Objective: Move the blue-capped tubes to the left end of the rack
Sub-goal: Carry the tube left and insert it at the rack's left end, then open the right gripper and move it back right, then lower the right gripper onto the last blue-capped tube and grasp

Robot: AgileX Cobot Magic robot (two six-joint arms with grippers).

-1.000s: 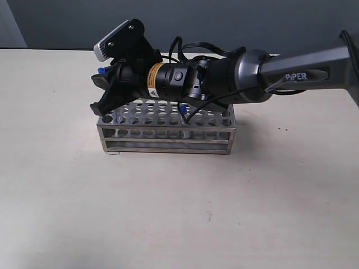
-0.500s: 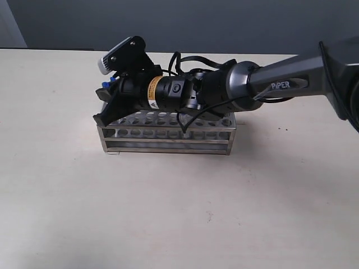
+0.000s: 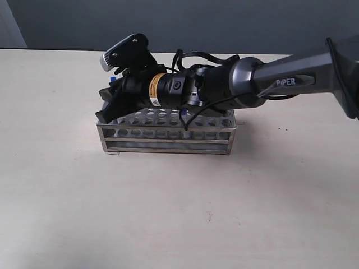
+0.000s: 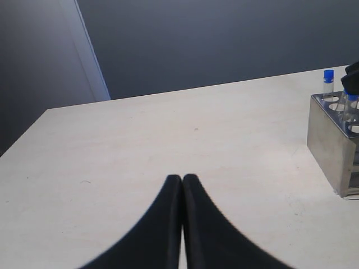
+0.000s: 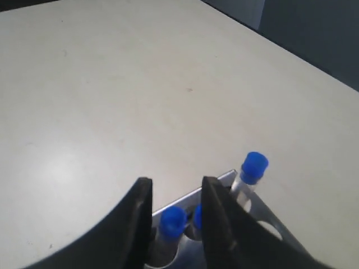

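The steel rack (image 3: 168,134) stands mid-table, and my right arm reaches across it to its left end. My right gripper (image 3: 107,106) (image 5: 176,188) is open above that end. One blue-capped tube (image 5: 172,219) stands in a hole between the fingers, apart from both. A second blue cap (image 5: 197,216) is half hidden behind one finger, and a third tube (image 5: 253,167) stands at the rack's corner. Another blue cap (image 3: 183,117) peeks out under the arm near the rack's middle. My left gripper (image 4: 182,178) is shut on nothing over bare table, well away from the rack (image 4: 328,143).
The pale tabletop (image 3: 168,213) spreads around the rack on all sides. The right arm's body and cables (image 3: 224,84) lie low over most of the rack's top plate. A dark wall (image 3: 196,22) runs behind the table's far edge.
The right gripper has dropped lower and moved a little back over the rack's left end. Its jaws stand wider than a second ago. The rack has not moved.
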